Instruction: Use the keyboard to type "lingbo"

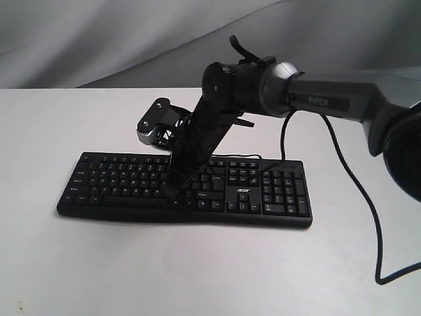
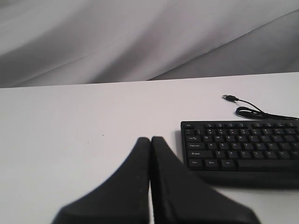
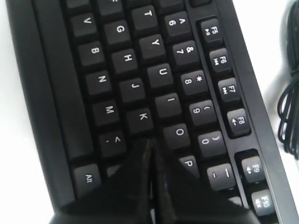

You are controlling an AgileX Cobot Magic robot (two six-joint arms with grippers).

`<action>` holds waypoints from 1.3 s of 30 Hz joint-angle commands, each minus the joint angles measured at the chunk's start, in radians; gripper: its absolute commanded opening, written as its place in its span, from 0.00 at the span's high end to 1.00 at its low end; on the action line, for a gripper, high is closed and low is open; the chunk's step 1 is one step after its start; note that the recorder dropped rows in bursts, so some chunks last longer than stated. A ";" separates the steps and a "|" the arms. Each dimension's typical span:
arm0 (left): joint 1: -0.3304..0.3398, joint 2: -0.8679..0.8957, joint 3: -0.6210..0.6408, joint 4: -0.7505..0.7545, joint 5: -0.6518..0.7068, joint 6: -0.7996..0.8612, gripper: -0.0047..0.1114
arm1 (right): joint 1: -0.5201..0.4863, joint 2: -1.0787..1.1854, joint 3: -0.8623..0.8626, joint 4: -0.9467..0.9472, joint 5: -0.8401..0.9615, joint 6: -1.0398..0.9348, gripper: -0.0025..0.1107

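- Showing, in the exterior view, a long black keyboard [image 1: 118, 181] lying flat at the middle of a white table [image 1: 197, 270], with its number pad to the right and a small white "acer" logo above the arrow keys.
- Reaching in from the right of that view, a dark grey arm [image 1: 342, 99] marked "PIPER", bent downward so that the right gripper [image 1: 170, 191] slants onto the letter block, a little left of the keyboard's middle. Fingers pressed together into one black wedge, holding nothing.
- Riding behind that gripper, a silver and black camera module [image 1: 152, 125]. Hanging from the arm down to the table at the right, a black lead [image 1: 370, 217].
- Showing, in the left wrist view, the left gripper [image 2: 150, 140] above bare table [image 2: 70, 121], both black fingers shut flat against each other with nothing between them.
- Placing the keyboard [image 2: 240, 144] well apart from those tips, its Ctrl, Shift and Caps Lock end nearest. Behind it, a thin USB cable [image 2: 252, 112] in a loose coil, ending in an unplugged connector [image 2: 228, 97] on the table.
- Showing, in the right wrist view, the right gripper [image 3: 149, 144] close over the keyboard [image 3: 126, 60], fingers closed to a hairline seam and empty.
- Putting the tips just beside the K key [image 3: 140, 117], between the comma key [image 3: 112, 142] and the O key [image 3: 177, 134]. Key under the tips hidden, so cannot tell whether pressed or only touched.
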 commanded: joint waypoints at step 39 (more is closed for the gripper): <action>0.001 -0.004 0.005 -0.004 -0.007 -0.002 0.96 | -0.004 0.035 0.010 0.066 -0.044 -0.060 0.98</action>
